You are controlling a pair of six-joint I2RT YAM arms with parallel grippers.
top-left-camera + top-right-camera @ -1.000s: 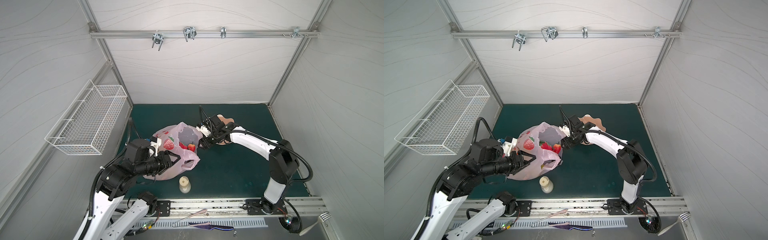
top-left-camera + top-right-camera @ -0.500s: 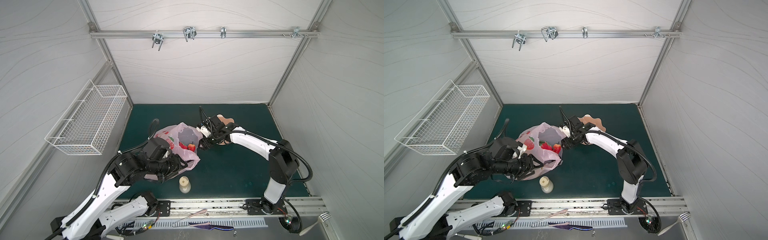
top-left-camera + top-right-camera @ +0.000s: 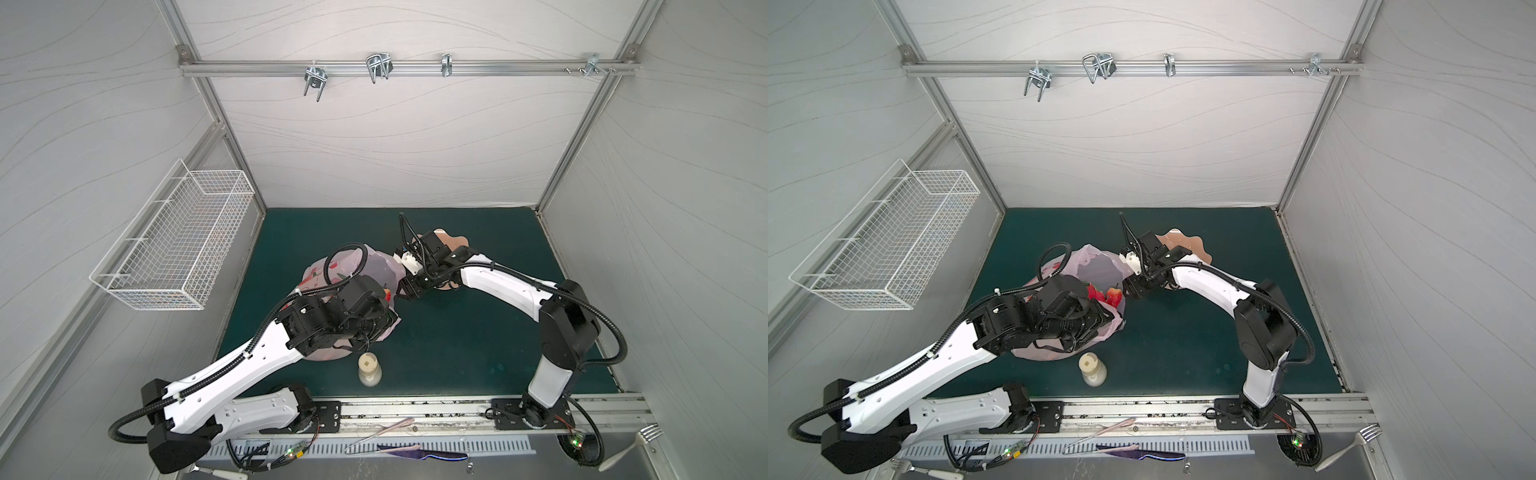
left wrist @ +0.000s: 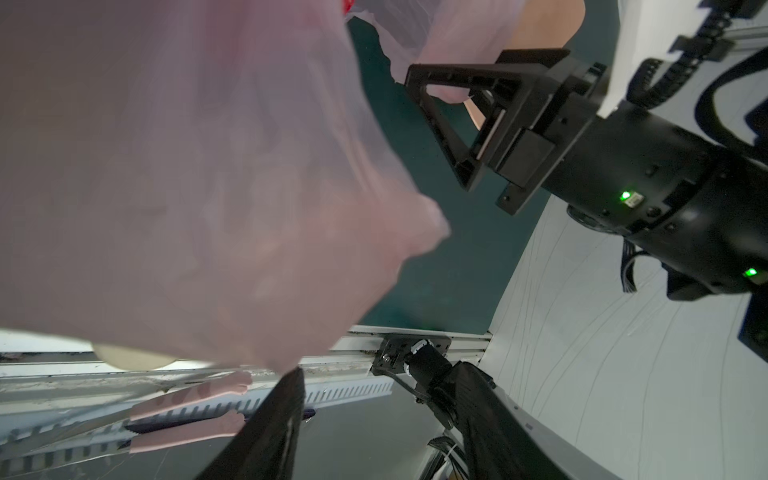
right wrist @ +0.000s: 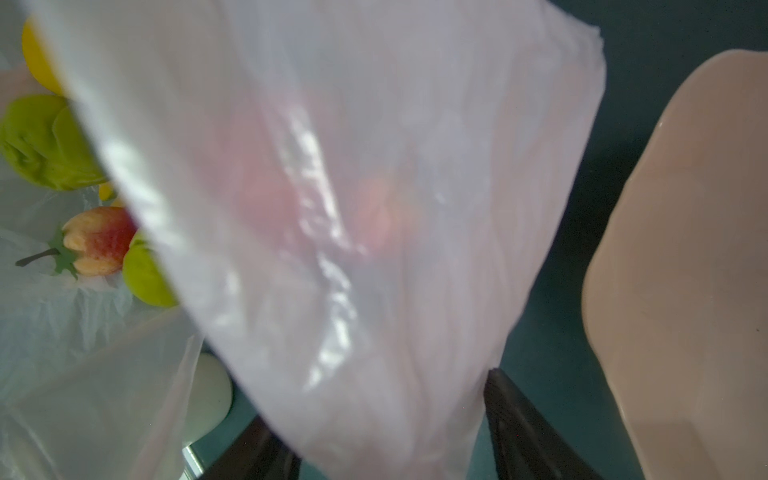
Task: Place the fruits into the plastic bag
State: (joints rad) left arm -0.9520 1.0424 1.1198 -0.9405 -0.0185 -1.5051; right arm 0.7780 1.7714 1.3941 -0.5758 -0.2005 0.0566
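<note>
Green mat (image 3: 457, 332), white-walled cell; pink bag (image 3: 1100, 266) centre-left, fruits (image 5: 99, 241) inside. Pincers: right gripper (image 3: 409, 291) spread, film draped between fingers (image 5: 523, 424); left gripper (image 3: 1096, 322) above near film, state unclear. Risk: film slips, mouth sags, fruit spills toward bottle (image 3: 369, 368).

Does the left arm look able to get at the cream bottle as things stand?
Probably yes: the cream bottle stands on the mat close to the left gripper, nothing between them.
</note>
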